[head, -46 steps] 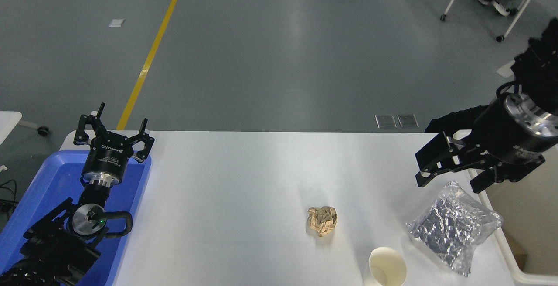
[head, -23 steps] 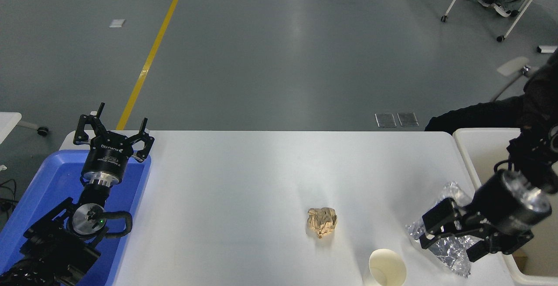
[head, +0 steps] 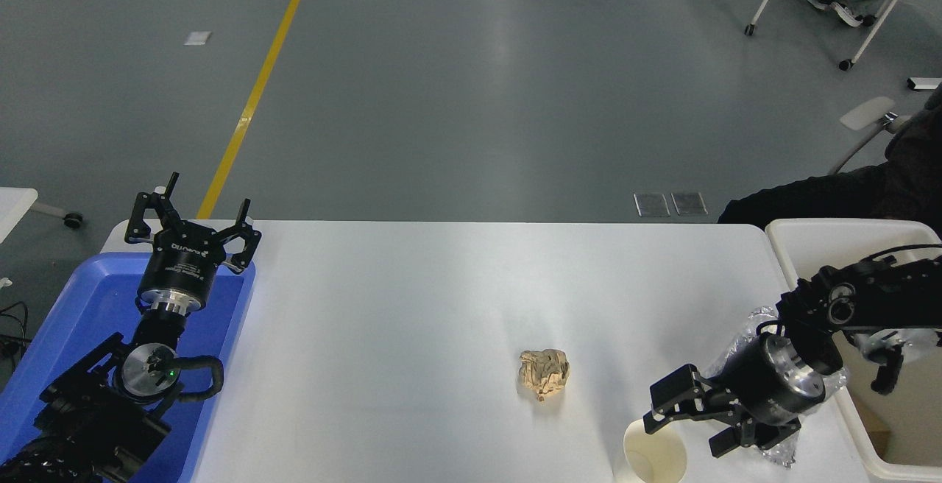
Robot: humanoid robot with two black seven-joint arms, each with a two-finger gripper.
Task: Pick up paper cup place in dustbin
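Note:
The paper cup stands upright at the table's front edge, right of centre, with its bottom cut off by the picture. My right gripper is open and low over the table. It sits just right of the cup, with one finger at the cup's far rim. It holds nothing. The off-white dustbin stands off the table's right end, behind my right arm. My left gripper is open and parked over the blue tray at the lower left.
A crumpled tan paper ball lies left of the cup, further back. A silver foil bag lies mostly hidden under my right wrist. The blue tray is at the table's left end. A person's dark sleeve is at the far right.
My right gripper has come down and left, from above the foil bag near the dustbin to the cup's right side. It has stayed open. The left arm has not moved.

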